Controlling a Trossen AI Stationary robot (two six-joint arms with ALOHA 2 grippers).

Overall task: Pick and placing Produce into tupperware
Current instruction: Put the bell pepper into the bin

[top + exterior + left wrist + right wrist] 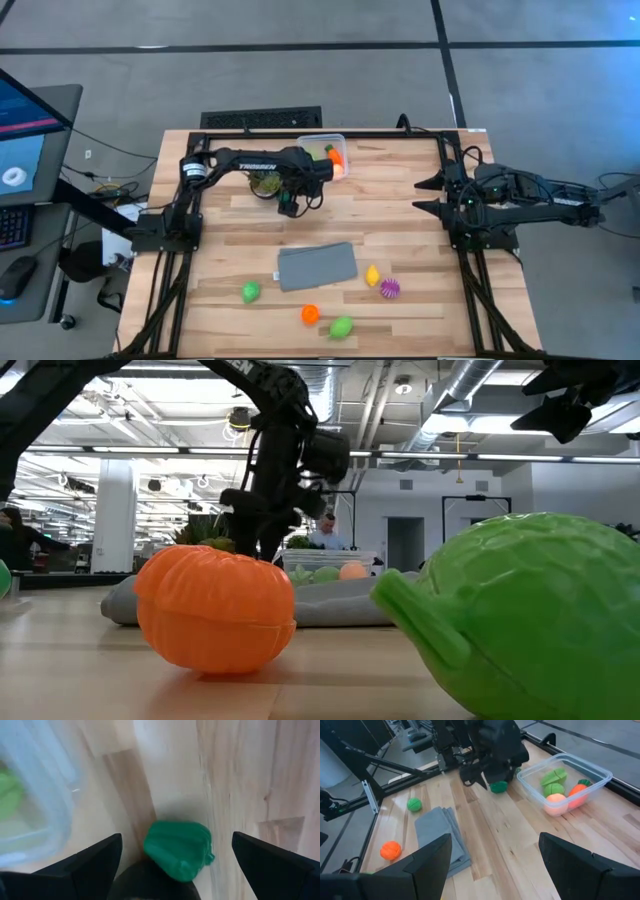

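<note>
My left gripper point(289, 207) point(480, 779) hangs open over the table just in front of the clear tupperware point(320, 139) point(600, 771). A dark green toy vegetable point(177, 851) point(497, 786) lies on the wood between its two spread fingers, which stand apart from it on either side. The tub holds green, orange and pink produce point(556, 790). More produce lies near the front edge: a green piece point(250, 292), an orange one point(310, 313), a green one point(341, 327), a yellow one point(372, 275) and the spiky purple one point(390, 289). My right gripper point(428, 195) point(495, 837) waits open at the table's right side.
A spiky green potted plant point(265, 182) stands right beside the left arm, left of the tub. A folded grey cloth point(317, 265) lies in the middle of the table. Bare wood stretches between the tub and my right gripper. A monitor stands off the table's left.
</note>
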